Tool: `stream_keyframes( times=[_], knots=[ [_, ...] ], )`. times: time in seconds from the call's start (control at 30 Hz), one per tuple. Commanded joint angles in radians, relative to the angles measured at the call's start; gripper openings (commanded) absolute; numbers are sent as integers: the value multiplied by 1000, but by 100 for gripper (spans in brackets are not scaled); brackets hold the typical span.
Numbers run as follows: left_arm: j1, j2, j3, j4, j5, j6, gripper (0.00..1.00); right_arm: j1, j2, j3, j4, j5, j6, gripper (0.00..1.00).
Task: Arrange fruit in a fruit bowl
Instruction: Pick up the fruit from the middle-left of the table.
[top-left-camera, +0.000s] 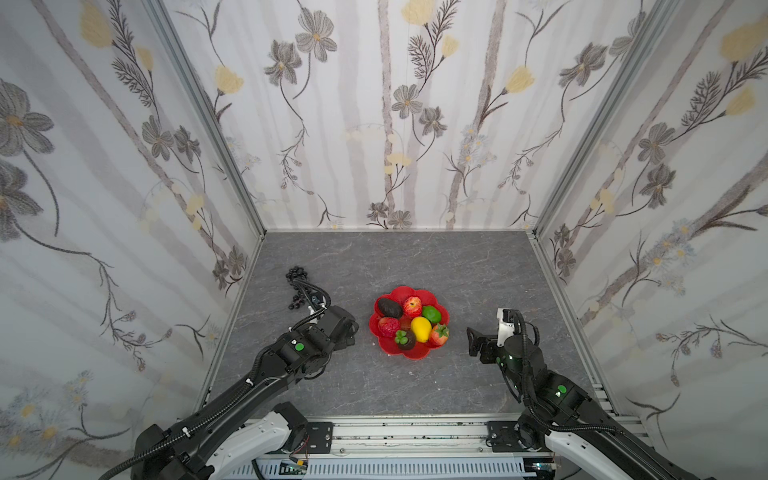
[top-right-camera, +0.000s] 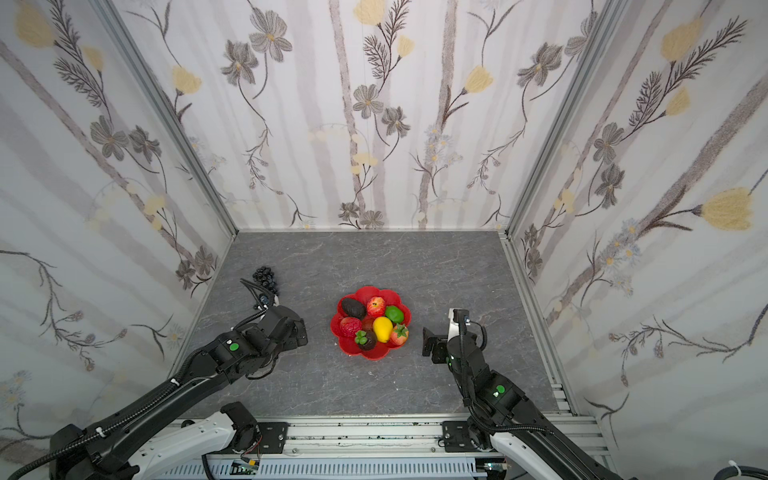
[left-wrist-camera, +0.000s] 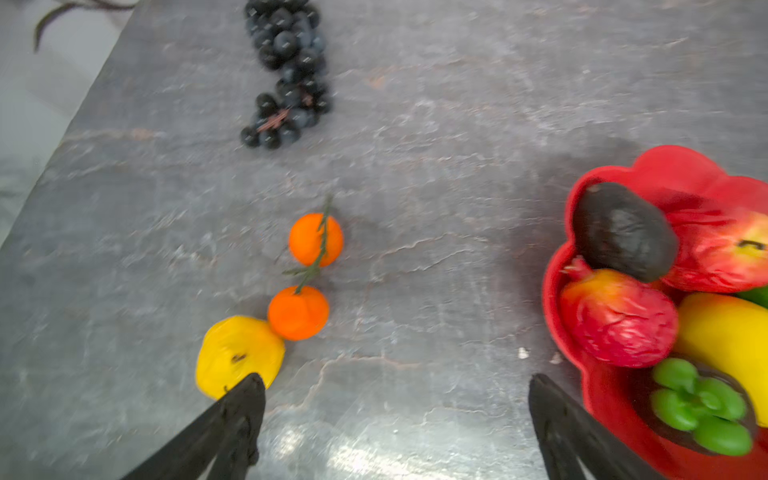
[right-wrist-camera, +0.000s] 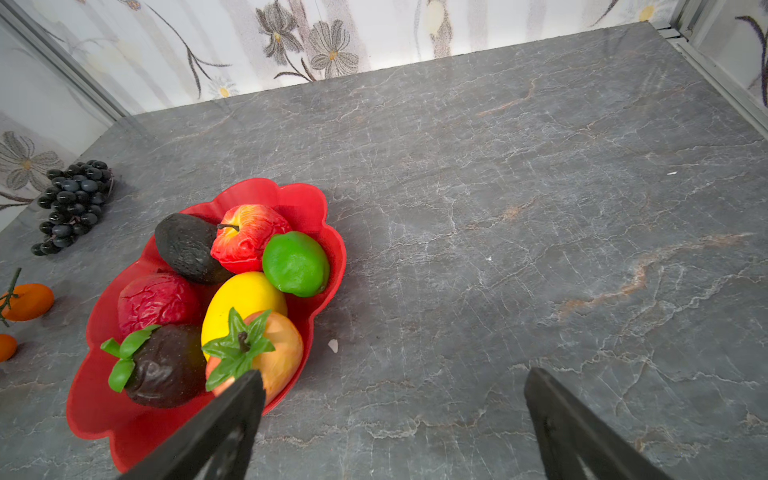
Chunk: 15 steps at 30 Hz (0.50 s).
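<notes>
On the worktop (top-left-camera: 457, 266), dead centre, the bowl (top-left-camera: 411, 354) holds seven: avocado (top-left-camera: 389, 308), apple (top-left-camera: 412, 306), lime (top-left-camera: 432, 314), lemon (top-left-camera: 421, 328), persimmon (top-left-camera: 439, 334), bumpy red fruit (top-left-camera: 387, 326), dark leafy-topped fruit (top-left-camera: 405, 340). Outside it, toward the left edge: grapes (left-wrist-camera: 286, 70), two oranges (left-wrist-camera: 316, 240), a yellow fruit (left-wrist-camera: 239, 355). Left claw (left-wrist-camera: 397, 386) gapes wide beside the bowl, empty; right claw (right-wrist-camera: 395, 376) likewise, on the opposite side.
</notes>
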Motion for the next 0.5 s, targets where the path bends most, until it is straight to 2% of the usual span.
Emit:
stream_keyframes(
  times=[0.0, 0.2, 0.47],
  knots=[
    [61, -4, 1, -189, -29, -148, 100, -3, -4, -15, 84, -5, -33, 98],
    [230, 0, -55, -153, 59, -160, 97, -6, -6, -14, 84, -41, -46, 97],
    [309, 47, -122, -74, 102, -154, 94, -9, -11, -14, 82, -56, -49, 97]
  ],
)
